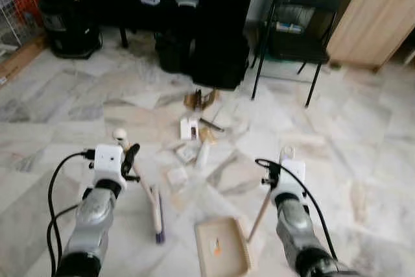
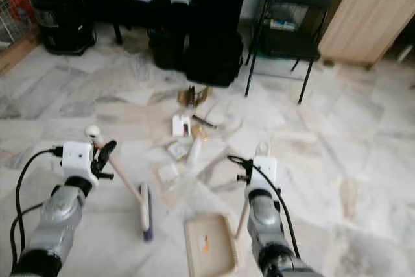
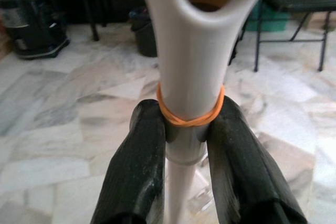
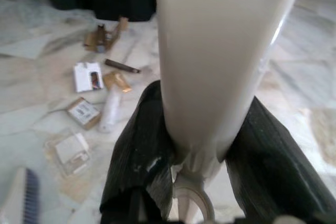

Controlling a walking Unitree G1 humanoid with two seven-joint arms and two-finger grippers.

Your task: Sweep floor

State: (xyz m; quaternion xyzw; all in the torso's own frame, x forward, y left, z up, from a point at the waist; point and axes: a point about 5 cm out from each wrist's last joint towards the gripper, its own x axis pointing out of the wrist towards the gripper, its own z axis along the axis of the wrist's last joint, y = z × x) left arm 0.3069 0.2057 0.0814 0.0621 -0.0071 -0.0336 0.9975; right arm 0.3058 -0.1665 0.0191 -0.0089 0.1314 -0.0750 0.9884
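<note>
Underfoot marble floor [image 1: 363,160], scattered litter [image 1: 194,141], black folding chair [image 1: 299,17]

The broom handle [image 3: 191,51] ran off the top of the left wrist view, its end unseen. The dustpan [image 1: 222,246] was cut by the lower edge of the head view, and the small orange bit [image 1: 216,247] in it was too small to name. The litter [image 1: 194,141] on the floor was clear enough to tell apart piece by piece.
</note>
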